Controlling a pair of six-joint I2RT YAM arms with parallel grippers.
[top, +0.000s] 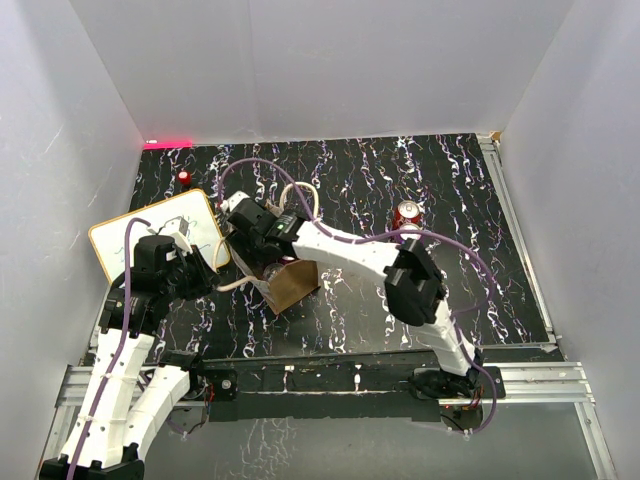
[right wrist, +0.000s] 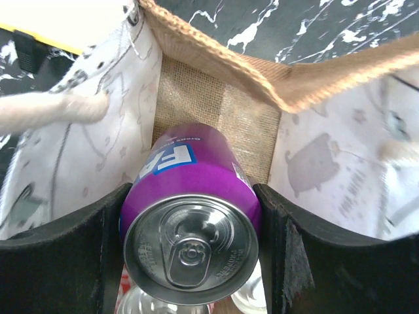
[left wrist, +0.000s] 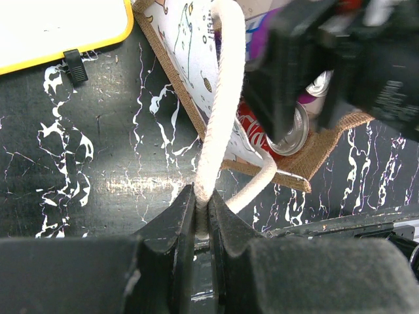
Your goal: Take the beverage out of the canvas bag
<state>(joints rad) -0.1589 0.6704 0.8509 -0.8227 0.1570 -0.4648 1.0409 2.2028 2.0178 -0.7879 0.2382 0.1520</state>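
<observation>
Draw the purple soda can straight back out of the canvas bag without snagging the walls. It lies inside, held by the right gripper, jaws closed snugly on its sides. The left gripper, clamped on the cream rope handle, should anchor the bag.

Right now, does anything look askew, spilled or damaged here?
The canvas bag stands upright, the left gripper holding one handle taut; the right gripper grips a purple can inside. Nothing spilled or damaged.
</observation>
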